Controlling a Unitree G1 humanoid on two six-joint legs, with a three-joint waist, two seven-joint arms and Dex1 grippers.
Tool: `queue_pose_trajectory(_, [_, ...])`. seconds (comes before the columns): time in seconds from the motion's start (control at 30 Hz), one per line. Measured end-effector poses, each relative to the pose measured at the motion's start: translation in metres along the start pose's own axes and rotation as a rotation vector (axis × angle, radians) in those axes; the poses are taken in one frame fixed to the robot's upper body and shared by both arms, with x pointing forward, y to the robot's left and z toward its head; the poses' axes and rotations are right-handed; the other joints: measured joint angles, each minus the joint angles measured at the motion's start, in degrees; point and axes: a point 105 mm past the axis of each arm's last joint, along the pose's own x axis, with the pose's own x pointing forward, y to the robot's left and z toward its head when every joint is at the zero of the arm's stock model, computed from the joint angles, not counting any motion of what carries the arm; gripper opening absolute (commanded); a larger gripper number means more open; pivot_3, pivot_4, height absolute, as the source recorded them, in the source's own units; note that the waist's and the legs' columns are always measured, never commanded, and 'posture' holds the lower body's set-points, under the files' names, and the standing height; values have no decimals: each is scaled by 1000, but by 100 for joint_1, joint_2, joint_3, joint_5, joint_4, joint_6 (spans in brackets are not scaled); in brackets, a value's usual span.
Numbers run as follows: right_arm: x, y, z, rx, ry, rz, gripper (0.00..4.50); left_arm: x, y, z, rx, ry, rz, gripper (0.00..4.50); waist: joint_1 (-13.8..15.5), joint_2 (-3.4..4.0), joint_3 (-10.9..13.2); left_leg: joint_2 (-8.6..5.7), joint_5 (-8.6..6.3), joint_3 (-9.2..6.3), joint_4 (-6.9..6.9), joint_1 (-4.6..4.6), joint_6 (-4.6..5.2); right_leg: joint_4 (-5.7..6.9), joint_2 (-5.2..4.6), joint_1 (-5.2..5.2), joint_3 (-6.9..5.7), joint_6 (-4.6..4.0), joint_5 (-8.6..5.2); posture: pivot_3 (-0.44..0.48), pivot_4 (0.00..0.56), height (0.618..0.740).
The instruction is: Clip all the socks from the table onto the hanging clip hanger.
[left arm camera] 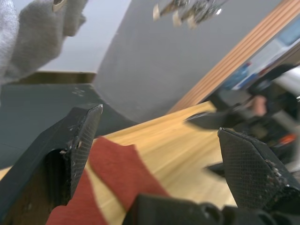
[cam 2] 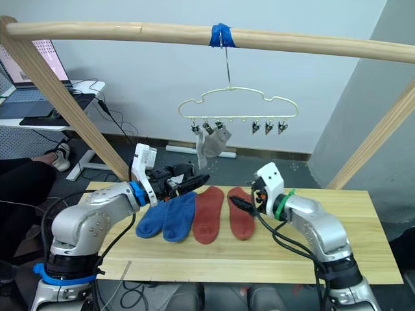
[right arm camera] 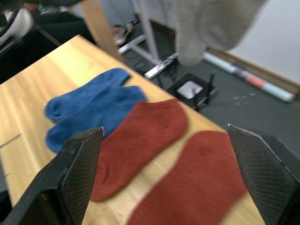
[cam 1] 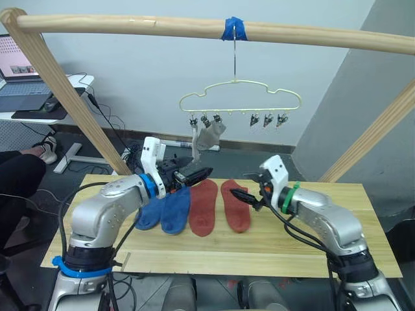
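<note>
Grey socks (cam 1: 209, 138) hang clipped on the clip hanger (cam 1: 240, 97). Two blue socks (cam 1: 165, 210) and two rust-red socks (cam 1: 219, 205) lie flat on the tabletop (cam 1: 311, 240), long axes running away from the robot. Both grippers hover empty, jaws apart. Right gripper (cam 1: 245, 197) sits just beside the right-hand red sock, nearest it; left gripper (cam 1: 194, 173) is above the left-hand red sock. Probably a red sock goes next, picked from below the right gripper.
</note>
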Motion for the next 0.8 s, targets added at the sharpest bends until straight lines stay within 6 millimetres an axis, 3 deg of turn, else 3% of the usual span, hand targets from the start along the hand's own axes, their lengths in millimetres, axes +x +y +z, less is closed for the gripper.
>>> queue_pose_trajectory(0.17, [-3,0,18,13,-92,-45,4479,11,15,4,80,-98,127,4500,7,0,0,-2,0,0,4,0,0,1,0,2,1,4,-2,-17,133,740])
queue_pose_trajectory(0.3, [-6,2,30,29,-140,-52,4479,24,13,10,166,-164,142,4500,10,0,0,-4,0,0,4,-3,0,0,0,2,-1,-12,7,-24,130,740])
queue_pose_trajectory(0.4, [-9,7,40,28,-172,-41,4500,34,10,18,235,-213,129,3989,9,0,-1,-4,0,-1,4,-3,0,1,0,2,-2,-15,9,-29,129,740])
queue_pose_trajectory(0.5, [-10,7,41,30,-171,-45,4500,43,16,13,283,-208,132,3119,5,0,-1,-5,0,0,4,-2,1,2,1,2,-1,-14,9,-33,128,740])
queue_pose_trajectory(0.63, [-10,7,41,34,-175,-56,4500,68,20,8,280,-200,118,3119,3,0,-1,-8,1,-2,8,-4,1,3,1,2,-4,-12,7,-46,125,740])
queue_pose_trajectory(0.8, [-7,8,45,39,-191,-63,4500,96,25,19,288,-230,135,3119,-9,-1,-2,-10,0,-2,9,-9,2,2,1,0,-3,-13,8,-67,126,740])
